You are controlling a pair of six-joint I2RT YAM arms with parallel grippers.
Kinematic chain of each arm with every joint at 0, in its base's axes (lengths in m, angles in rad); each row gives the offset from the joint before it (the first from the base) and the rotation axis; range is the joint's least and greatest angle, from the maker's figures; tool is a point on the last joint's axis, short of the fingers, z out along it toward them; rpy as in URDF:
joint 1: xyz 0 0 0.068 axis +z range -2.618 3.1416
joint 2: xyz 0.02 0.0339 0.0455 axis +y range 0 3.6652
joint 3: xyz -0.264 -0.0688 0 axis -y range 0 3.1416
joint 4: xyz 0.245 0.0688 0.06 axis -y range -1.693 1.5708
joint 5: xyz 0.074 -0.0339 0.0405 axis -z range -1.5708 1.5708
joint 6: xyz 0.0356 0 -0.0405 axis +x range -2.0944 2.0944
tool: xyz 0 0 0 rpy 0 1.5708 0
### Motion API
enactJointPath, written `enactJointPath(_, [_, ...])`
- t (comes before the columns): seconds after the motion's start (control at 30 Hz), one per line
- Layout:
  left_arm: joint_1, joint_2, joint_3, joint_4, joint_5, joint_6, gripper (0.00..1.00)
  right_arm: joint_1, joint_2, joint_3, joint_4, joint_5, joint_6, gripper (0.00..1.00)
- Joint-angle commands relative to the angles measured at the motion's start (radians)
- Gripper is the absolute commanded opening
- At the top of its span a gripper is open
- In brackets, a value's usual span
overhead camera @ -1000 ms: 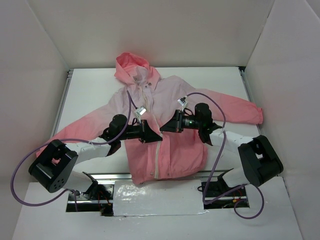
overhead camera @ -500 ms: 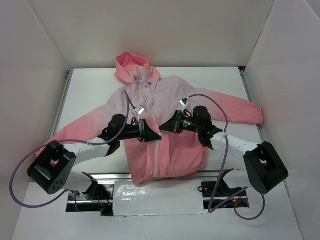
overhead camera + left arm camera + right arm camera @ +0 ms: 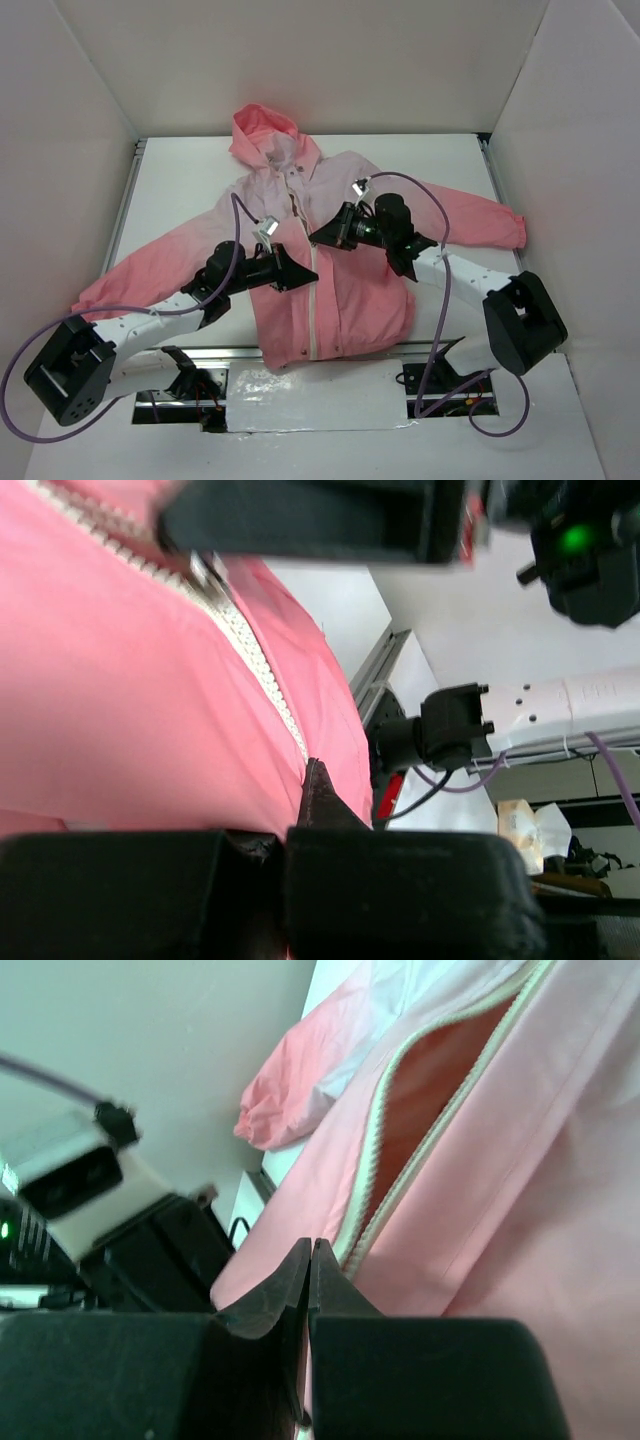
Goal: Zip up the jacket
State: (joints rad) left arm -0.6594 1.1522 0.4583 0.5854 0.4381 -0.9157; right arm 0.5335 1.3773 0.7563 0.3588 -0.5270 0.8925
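Sliding up the zipper (image 3: 315,300) since a second ago, the right gripper (image 3: 318,237) is now sitting nearer the collar. The left arm's elbow has swung outward and lower, with the left gripper (image 3: 300,275) keeping close to its old spot.

The jacket (image 3: 350,290) is lying front-up on the white table (image 3: 190,170). Its hood (image 3: 262,125) is pointing at the far wall, the sleeves are spreading to both sides, and the hem is resting near the arm bases. The chest is showing pale lilac, fading to coral pink lower down.

Seen from the left wrist, a red strip on the right gripper's body is too blurred to read.

The right gripper's fingers are pressing tightly together, with no gap between them. Their tips are sitting just beside the point where the two rows of teeth are meeting. Beyond that point the zipper is gaping open and showing the coral lining. Whether the pull is caught between the fingers is hidden.

The left gripper's fingers are likewise clamping together, and their tips are touching the coral fabric right at the joined teeth, just left of the zipper. I cannot tell whether cloth is pinched between them.

A green light is glowing on each wrist unit as seen from the other wrist's camera. Purple cables (image 3: 30,380) are looping off both arms.
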Motion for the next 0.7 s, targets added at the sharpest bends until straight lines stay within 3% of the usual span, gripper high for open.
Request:
enactJointPath(0.0, [-0.069, -0.051, -0.039, -0.096, 0.129, 0.006, 0.0, -0.033, 0.032, 0.095, 0.086, 0.194, -0.015, 0.0])
enactJointPath(0.13, [-0.083, -0.104, -0.063, -0.079, 0.123, -0.025, 0.0, -0.033, 0.081, 0.113, 0.082, 0.205, -0.047, 0.0])
enactJointPath(0.3, [-0.111, -0.138, -0.047, -0.139, 0.12, -0.015, 0.0, -0.053, 0.215, 0.27, -0.018, 0.2, -0.095, 0.0])
enactJointPath(0.67, [-0.175, -0.236, 0.003, -0.323, 0.097, 0.018, 0.0, -0.122, 0.648, 0.84, -0.334, 0.219, -0.113, 0.0])
